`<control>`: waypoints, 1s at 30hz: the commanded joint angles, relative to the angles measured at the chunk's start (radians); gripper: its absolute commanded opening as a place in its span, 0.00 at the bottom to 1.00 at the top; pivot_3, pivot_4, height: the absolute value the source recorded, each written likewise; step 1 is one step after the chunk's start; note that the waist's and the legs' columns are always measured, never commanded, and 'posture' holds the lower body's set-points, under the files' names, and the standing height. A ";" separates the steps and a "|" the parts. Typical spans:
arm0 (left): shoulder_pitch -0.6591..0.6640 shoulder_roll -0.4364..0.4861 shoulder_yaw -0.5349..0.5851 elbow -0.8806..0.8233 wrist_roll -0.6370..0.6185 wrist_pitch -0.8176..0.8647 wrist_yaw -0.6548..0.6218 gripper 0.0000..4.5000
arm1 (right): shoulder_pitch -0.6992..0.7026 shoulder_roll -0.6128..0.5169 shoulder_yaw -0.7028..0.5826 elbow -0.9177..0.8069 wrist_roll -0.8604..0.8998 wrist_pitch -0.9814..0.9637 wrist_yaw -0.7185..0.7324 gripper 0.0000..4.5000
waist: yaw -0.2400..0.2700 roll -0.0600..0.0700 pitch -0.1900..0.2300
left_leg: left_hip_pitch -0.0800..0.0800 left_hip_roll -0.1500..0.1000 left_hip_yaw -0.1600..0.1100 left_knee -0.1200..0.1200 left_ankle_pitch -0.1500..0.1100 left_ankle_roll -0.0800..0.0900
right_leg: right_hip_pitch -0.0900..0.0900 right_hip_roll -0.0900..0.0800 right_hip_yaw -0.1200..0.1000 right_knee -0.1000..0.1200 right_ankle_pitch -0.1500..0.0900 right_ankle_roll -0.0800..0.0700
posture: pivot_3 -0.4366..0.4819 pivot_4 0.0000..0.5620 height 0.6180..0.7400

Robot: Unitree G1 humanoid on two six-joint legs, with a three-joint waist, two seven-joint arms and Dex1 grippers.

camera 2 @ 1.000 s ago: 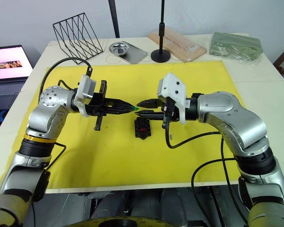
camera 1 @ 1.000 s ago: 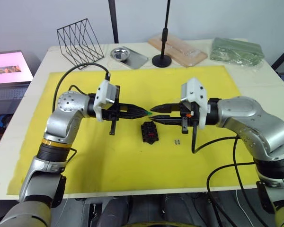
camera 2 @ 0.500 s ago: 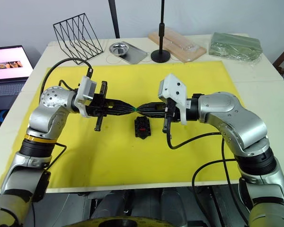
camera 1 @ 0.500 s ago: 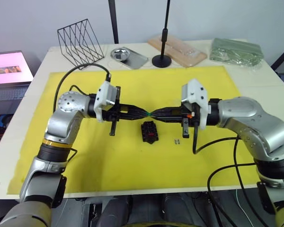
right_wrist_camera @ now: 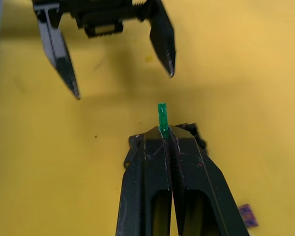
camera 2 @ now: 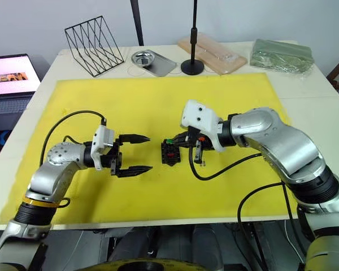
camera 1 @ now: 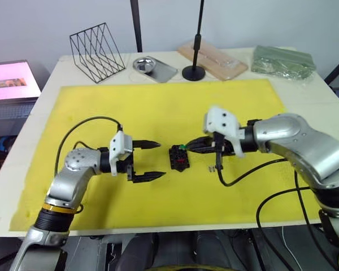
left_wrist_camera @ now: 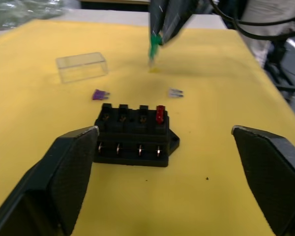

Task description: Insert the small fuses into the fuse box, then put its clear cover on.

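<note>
The black fuse box (left_wrist_camera: 135,135) sits mid-mat with a red fuse (left_wrist_camera: 160,114) standing in its end slot. My right gripper (camera 1: 187,148) is shut on the green fuse (right_wrist_camera: 162,114) and hovers just above the fuse box (camera 1: 179,158). My left gripper (camera 1: 160,160) is wide open and empty, a short way left of the box, fingers pointing at it. On the mat beyond the box lie a purple fuse (left_wrist_camera: 100,94), a greyish clear fuse (left_wrist_camera: 175,92) and the clear cover (left_wrist_camera: 82,66).
A yellow mat (camera 1: 101,107) covers the table. At the back stand a wire rack (camera 1: 96,48), a metal tray (camera 1: 152,66), a black stand base (camera 1: 193,72), a wooden board in clear packaging (camera 1: 212,59) and a green bag (camera 1: 282,59). A laptop (camera 1: 11,82) is at far left.
The left gripper let go of the green fuse, opened wide and drew back to the left and nearer me. The right gripper kept the fuse and carried it down over the fuse box.
</note>
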 commanded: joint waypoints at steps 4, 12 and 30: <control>0.033 -0.046 -0.016 -0.053 0.027 -0.043 0.083 1.00 | -0.054 0.004 0.062 -0.014 -0.089 -0.021 0.012 0.00 | -0.001 0.000 0.000 | 0.000 0.000 0.000 0.000 0.000 0.000 | 0.001 0.000 0.000 0.000 0.000 0.000 | 0.48 0.27 1.00; 0.022 -0.080 -0.054 -0.033 0.060 -0.066 0.121 1.00 | -0.064 0.021 0.084 0.030 -0.145 -0.066 0.049 0.00 | -0.001 0.000 0.000 | 0.000 0.000 0.001 0.001 0.000 0.000 | 0.000 0.000 0.000 0.000 0.000 0.000 | 0.48 0.27 1.00; 0.088 -0.114 -0.093 0.075 0.116 -0.192 0.135 1.00 | -0.057 0.056 0.121 0.123 -0.241 -0.190 0.157 0.00 | -0.002 0.000 0.000 | 0.001 0.000 0.001 0.001 0.000 0.000 | 0.000 0.000 0.000 0.000 0.000 0.000 | 0.48 0.27 1.00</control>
